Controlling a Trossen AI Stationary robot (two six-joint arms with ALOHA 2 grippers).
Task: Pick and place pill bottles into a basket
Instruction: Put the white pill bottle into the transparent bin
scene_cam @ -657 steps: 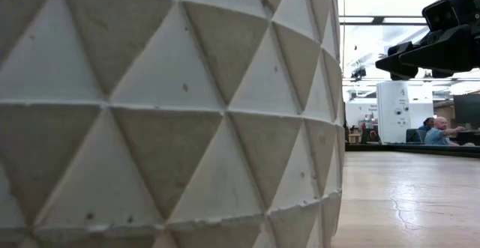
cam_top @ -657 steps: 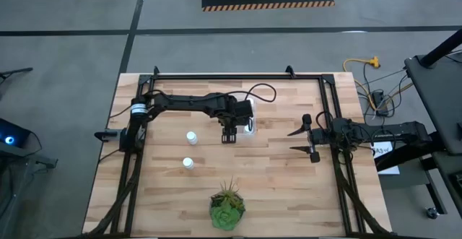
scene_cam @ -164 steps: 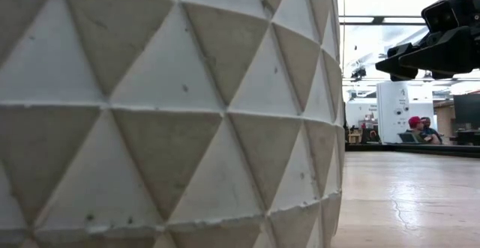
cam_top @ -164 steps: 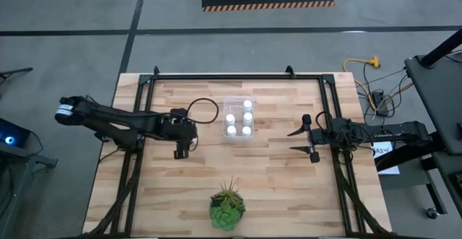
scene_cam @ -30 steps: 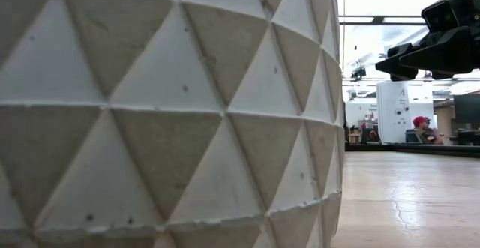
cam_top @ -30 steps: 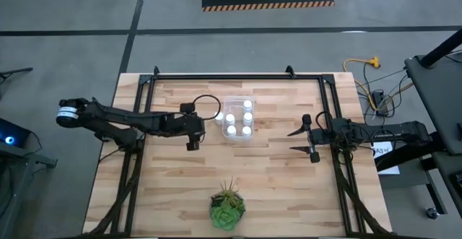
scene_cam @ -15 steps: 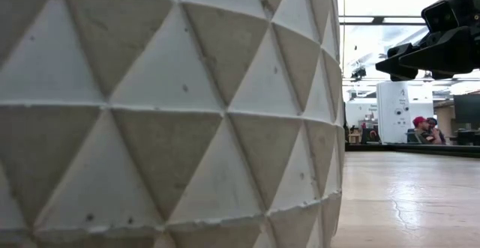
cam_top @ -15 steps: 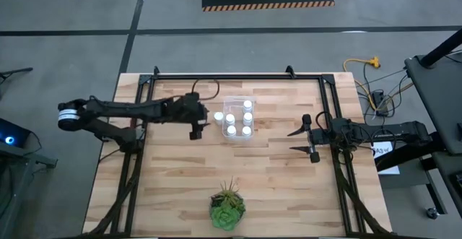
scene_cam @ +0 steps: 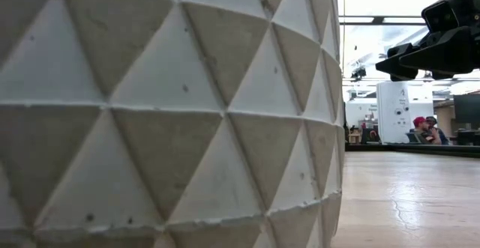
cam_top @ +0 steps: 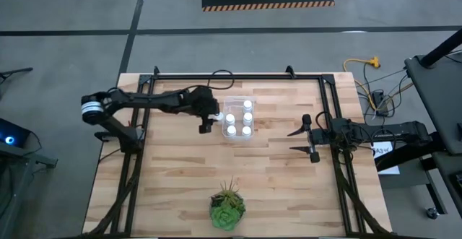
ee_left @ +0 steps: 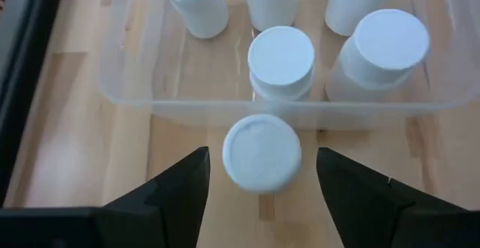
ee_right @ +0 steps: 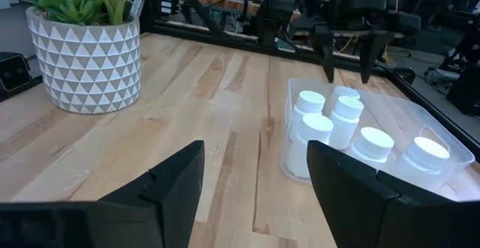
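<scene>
High view: wooden table (cam_top: 289, 188), with a small clear rectangular basket (cam_top: 238, 99) near its middle. Thin see-through walls, wood grain visible through them. 5 pill bottles (cam_top: 247, 105) upright inside, each showing as a round white cap. Left gripper (cam_top: 206, 128) just beside the basket's left wall, arm stretched in from the table's left edge. Right gripper (cam_top: 290, 141) parked well apart to the basket's right, fingers spread wide, nothing between them. Green spiky plant (cam_top: 227, 206) near the front edge.

Low view: almost wholly filled by the plant's pale pot (scene_cam: 165, 113) with its raised triangle pattern. Dark right arm up in the corner. A person (scene_cam: 421, 128) seated far off in the room behind.

Left wrist view: 6th bottle (ee_left: 262, 153) just outside the basket's near wall, white cap toward the camera, centred between the 2 dark fingers. Narrow gap on either side of the cap, so fingers released, not pinching it. Behind the wall, the 5 other bottles: plain white cylinders, smooth flat caps about as wide as the bodies.

Right wrist view: basket close by, white bottles clustered in it. Left gripper beyond its far side, fingers parted and pointing down. Plant off to one side.
</scene>
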